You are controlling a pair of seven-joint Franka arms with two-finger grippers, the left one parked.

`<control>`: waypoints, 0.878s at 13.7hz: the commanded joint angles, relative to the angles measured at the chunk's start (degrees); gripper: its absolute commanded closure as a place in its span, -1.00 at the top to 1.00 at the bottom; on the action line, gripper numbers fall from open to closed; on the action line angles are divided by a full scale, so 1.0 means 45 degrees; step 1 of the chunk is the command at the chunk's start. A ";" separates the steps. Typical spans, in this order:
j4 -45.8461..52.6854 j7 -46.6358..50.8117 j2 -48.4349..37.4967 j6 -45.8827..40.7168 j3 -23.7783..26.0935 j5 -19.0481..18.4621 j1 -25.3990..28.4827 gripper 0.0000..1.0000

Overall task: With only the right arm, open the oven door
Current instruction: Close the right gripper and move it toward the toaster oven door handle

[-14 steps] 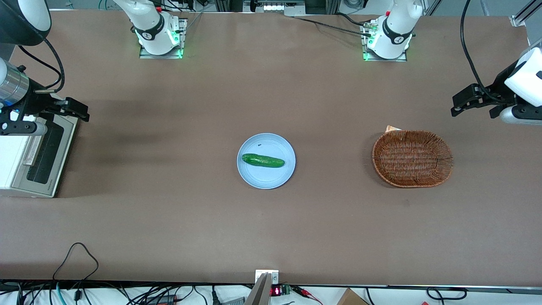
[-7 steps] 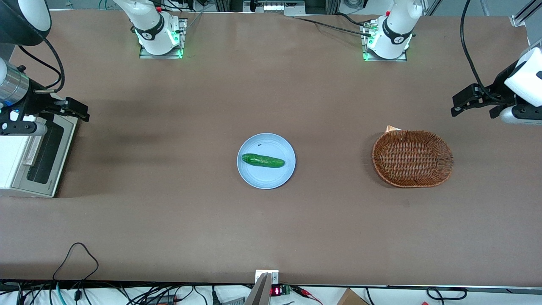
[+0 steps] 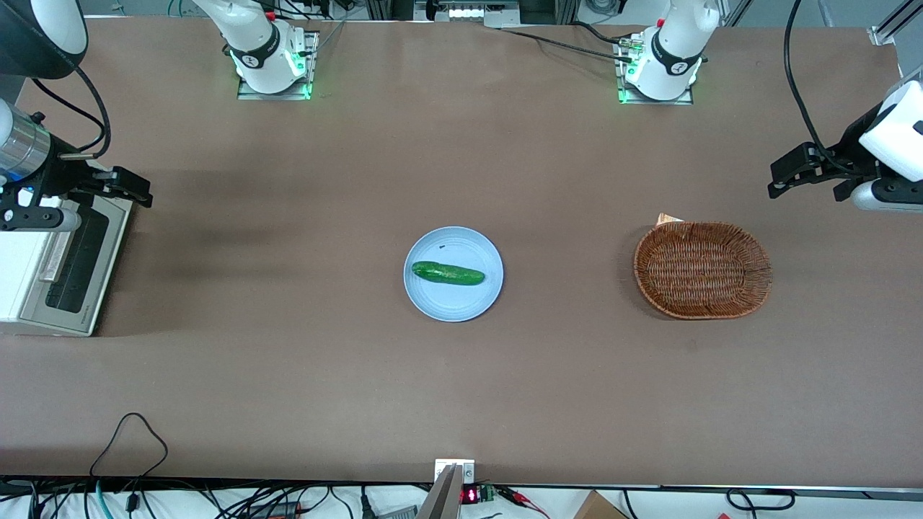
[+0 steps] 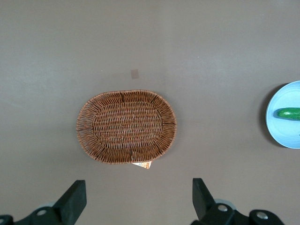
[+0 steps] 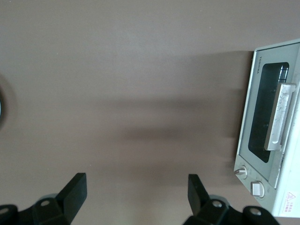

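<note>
The small white toaster oven [image 3: 29,270] stands at the working arm's end of the table. Its oven door [image 3: 72,267] is closed, a silver-grey frame with a dark glass window and a bar handle [image 3: 50,256]. The right arm [image 3: 29,155] hangs above the oven's farther corner, and its black gripper [image 3: 133,189] points over the bare table past the door's upper edge. In the right wrist view the gripper [image 5: 137,190] is open with only table between its fingers, and the oven door [image 5: 267,124] with its handle [image 5: 280,117] lies off to one side.
A light blue plate [image 3: 453,306] with a green cucumber [image 3: 447,273] sits mid-table. A brown wicker basket [image 3: 702,269] lies toward the parked arm's end. Cables run along the table's near edge.
</note>
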 commanded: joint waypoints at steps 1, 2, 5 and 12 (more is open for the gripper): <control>0.0178 0.0014 0.0074 -0.0194 -0.0003 0.0145 0.0002 -0.24; 0.0178 -0.0025 0.0074 -0.0213 -0.0023 0.0378 -0.0017 -0.52; 0.0159 0.0676 0.0113 -0.0194 -0.0042 0.0576 -0.0017 -1.00; 0.0159 0.0170 0.0250 -0.0213 -0.0062 0.0420 -0.0017 -1.00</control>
